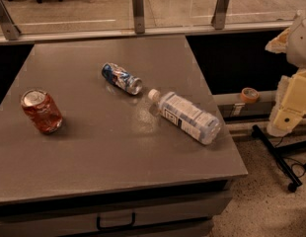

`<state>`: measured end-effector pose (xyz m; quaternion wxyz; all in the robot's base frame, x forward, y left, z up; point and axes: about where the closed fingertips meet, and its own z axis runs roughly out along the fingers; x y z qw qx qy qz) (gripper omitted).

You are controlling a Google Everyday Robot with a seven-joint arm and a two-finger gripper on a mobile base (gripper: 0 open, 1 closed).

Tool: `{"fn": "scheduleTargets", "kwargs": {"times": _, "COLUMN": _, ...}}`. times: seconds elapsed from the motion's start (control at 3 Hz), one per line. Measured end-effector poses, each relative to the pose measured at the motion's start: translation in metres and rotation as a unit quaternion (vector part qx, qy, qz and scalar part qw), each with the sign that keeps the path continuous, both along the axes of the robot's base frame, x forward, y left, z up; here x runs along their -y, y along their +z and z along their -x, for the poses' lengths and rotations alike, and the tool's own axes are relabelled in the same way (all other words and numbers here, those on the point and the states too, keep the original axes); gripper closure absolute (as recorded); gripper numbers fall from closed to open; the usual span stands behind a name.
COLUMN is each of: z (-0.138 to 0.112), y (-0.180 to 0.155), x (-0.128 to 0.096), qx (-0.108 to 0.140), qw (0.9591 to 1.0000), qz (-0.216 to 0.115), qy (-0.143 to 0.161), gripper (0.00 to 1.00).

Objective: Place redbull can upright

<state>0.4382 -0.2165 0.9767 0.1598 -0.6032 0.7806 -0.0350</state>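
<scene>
Redbull can (pixel 122 78) lying on its side on the bench (pixel 94 147)
It is resting near the bench's far middle, its silver end pointing toward the clear bottle's (pixel 185 116) white cap, well apart from the red can (pixel 41 111). The claw (pixel 287 113) is hanging beyond the right edge; it is released.

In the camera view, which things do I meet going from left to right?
First the red soda can, redbull can lying on its side, clear plastic bottle, orange tape roll, then the tool at the right edge, off the table.
</scene>
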Motion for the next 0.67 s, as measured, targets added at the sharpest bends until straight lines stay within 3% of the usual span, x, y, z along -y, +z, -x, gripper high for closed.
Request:
{"fn": "scheduleTargets", "kwargs": {"times": 0.33, "z": 0.0, "y": 0.0, "x": 0.0, "qx": 0.0, "qw": 1.0, "qz": 0.0, "qy": 0.0, "gripper": 0.0}}
{"fn": "scheduleTargets", "kwargs": {"times": 0.67, "z": -0.021, "y": -0.002, "x": -0.014, "qx": -0.004, "qw": 0.9994, "qz": -0.025, "qy": -0.025, "gripper": 0.0}}
